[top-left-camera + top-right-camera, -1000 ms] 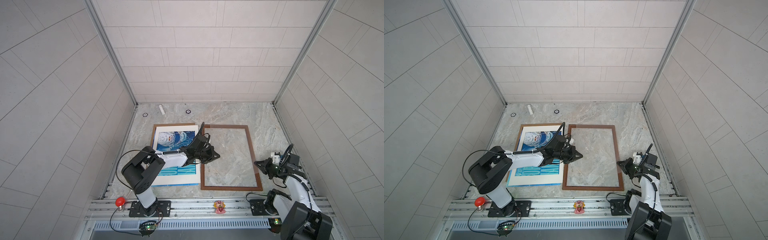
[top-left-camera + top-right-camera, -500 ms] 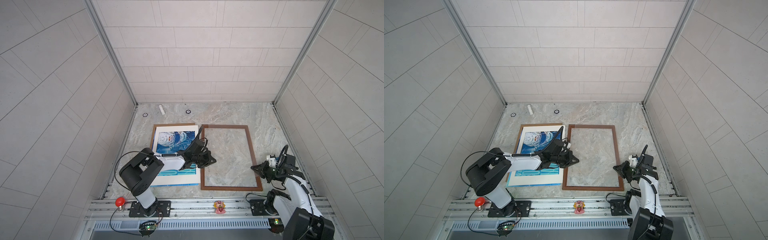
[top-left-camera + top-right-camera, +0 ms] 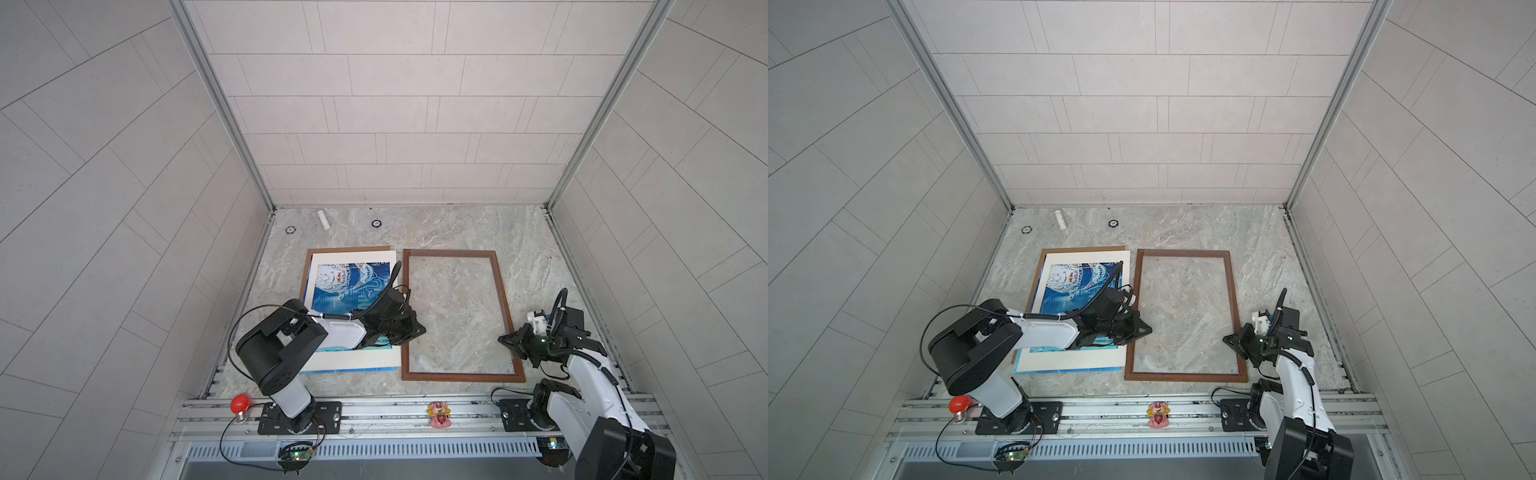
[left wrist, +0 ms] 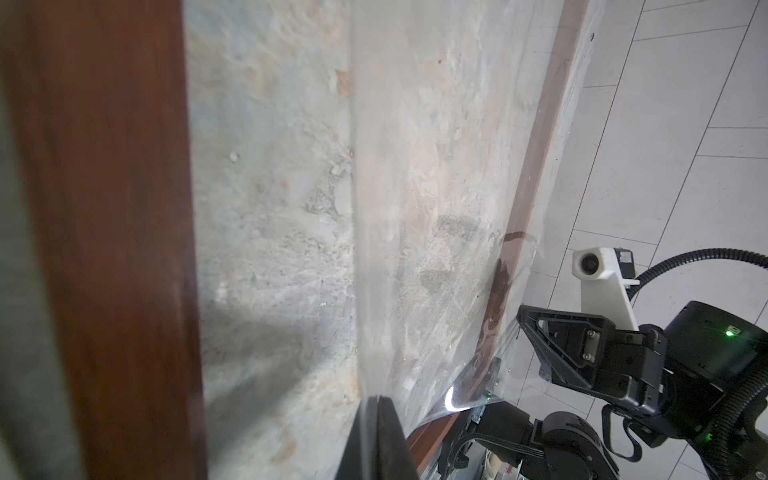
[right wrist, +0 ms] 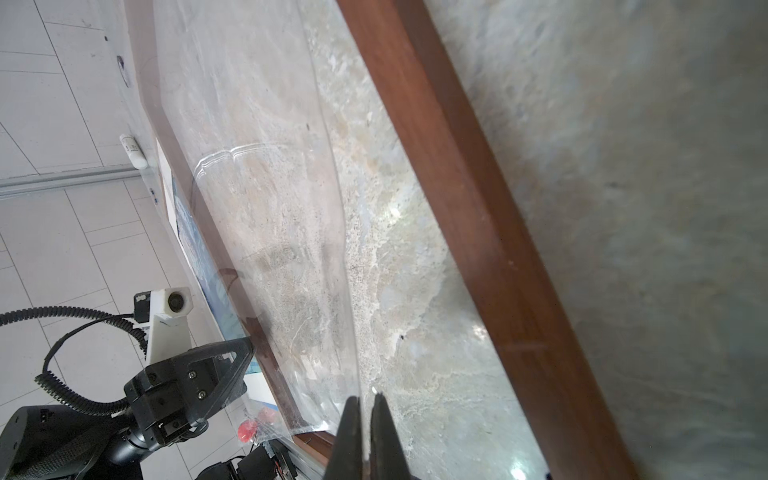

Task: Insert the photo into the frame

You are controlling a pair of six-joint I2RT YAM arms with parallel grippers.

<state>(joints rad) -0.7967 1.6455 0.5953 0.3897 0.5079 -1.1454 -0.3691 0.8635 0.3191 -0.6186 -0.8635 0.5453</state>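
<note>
My left gripper (image 3: pixel 420 331) and right gripper (image 3: pixel 502 339) each clamped the clear sheet (image 5: pixel 266 199) above the frame (image 3: pixel 457 377). The photo (image 3: pixel 349 286) lay beside the frame.

White-shelled arms (image 3: pixel 340 332) carry black joints (image 3: pixel 274 353), ribbed black cables (image 4: pixel 685 258) and green lights (image 4: pixel 730 332).

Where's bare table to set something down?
Free: the table strip between the frame and the right wall; also behind the frame. Crowded: the photo/frame seam at the left gripper; the right gripper at the frame's right rail.
</note>
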